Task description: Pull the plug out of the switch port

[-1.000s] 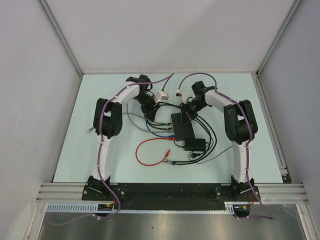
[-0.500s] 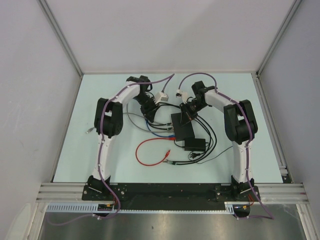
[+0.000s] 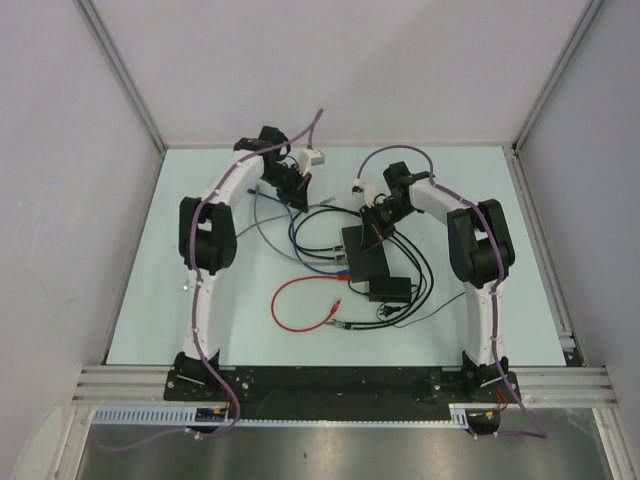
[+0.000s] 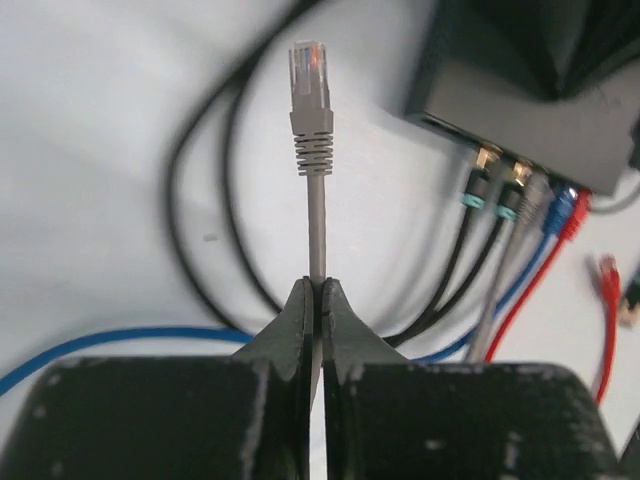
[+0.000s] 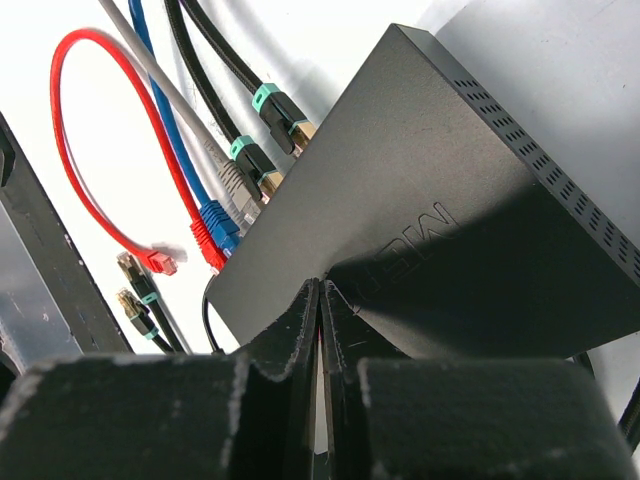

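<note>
Lying nearest: red cable (image 3: 290,298), looped, one end loose.
Switch (image 3: 365,255): flat at mid-table; other plugs were seated along one edge.
Right gripper (image 5: 320,300): jaws closed together, nothing between; tips against switch top.
Left gripper (image 4: 316,300): farthest; jaws pinched grey cable (image 4: 317,220), its plug (image 4: 309,75) clear of switch.

Matt black switch (image 5: 430,200), clear plug (image 4: 309,68) (glossy plastic)

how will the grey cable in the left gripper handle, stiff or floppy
Likely semi-stiff over short lengths: the grey cable sticks straight out of the left gripper, plug unsupported. Longer runs probably flop, like the black cables looped nearby.
</note>
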### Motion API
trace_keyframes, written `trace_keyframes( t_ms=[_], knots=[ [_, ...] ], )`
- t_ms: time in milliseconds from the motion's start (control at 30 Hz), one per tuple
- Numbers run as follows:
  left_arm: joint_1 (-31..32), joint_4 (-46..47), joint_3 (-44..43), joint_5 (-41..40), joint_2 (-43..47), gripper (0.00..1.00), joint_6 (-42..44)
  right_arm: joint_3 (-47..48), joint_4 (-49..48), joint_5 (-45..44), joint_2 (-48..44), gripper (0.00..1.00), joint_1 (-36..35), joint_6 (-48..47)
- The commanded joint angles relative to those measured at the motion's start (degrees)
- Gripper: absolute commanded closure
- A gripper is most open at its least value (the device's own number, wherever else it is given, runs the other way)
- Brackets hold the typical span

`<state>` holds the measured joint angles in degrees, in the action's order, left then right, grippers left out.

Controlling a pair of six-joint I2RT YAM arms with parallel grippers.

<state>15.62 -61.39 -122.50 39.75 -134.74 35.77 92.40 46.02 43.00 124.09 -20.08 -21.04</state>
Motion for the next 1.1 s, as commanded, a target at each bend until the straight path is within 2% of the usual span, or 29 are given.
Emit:
trace_keyframes(
  t_ms=[0,167,267,433,467,600,667,700,800,833,900,933,1067],
  knots=[
    [-4.62,11.63,-2.66,-2.38,8.08,1.0,-11.95,-4.16,-0.32,-14.35,8.09,0.92,-1.11,-3.66],
    [-8.75,12.17,-2.13,-20.21,8.88,1.0,-12.38,-4.16,-0.58,-14.35,8.18,0.92,-1.02,-3.48],
    [-11.74,11.73,0.49,-23.91,9.66,1.0,-15.02,-4.16,-0.49,-14.35,8.09,0.92,-1.02,-3.4],
    [-14.38,16.54,9.27,-33.41,12.13,0.92,-19.58,-3.54,0.12,-14.09,8.8,0.92,-0.93,-3.48],
    [-14.47,16.73,9.64,-34.38,12.13,0.88,-19.68,-3.37,0.3,-14.09,9.06,0.92,-0.84,-3.57],
    [-14.74,16.47,9.03,-36.76,11.69,0.53,-19.86,1.02,4.96,-13.12,12.31,0.92,-0.75,-4.27],
    [-14.74,16.73,7.54,-36.58,11.6,0.46,-20.03,0.85,4.52,-13.21,12.14,0.92,-0.75,-4.19],
    [-14.74,16.65,6.93,-33.97,11.69,0.41,-20.04,0.59,4.34,-13.21,11.96,0.92,-0.58,-4.01],
    [-14.56,17.08,5.08,-24.32,13.35,0.37,-20.03,0.59,4.17,-13.3,11.96,0.92,-0.4,-3.66],
    [-14.39,17.96,6.55,-14.88,15.45,0.37,-20.21,0.68,4.08,-13.3,11.96,0.92,-0.49,-3.57],
    [-13.86,21.65,9.54,-3.15,17.66,0.36,-19.78,0.76,4.16,-13.21,12.05,0.92,-0.32,-3.57],
    [-12.55,22.79,12.69,5.26,18.54,0.36,-19.77,0.85,4.17,-13.03,12.05,0.92,-0.32,-3.66],
    [-6.75,24.82,18.08,11.57,19.96,0.36,-20.74,-0.02,3.55,-12.33,10.74,0.94,-0.05,-4.27]
  ],
)
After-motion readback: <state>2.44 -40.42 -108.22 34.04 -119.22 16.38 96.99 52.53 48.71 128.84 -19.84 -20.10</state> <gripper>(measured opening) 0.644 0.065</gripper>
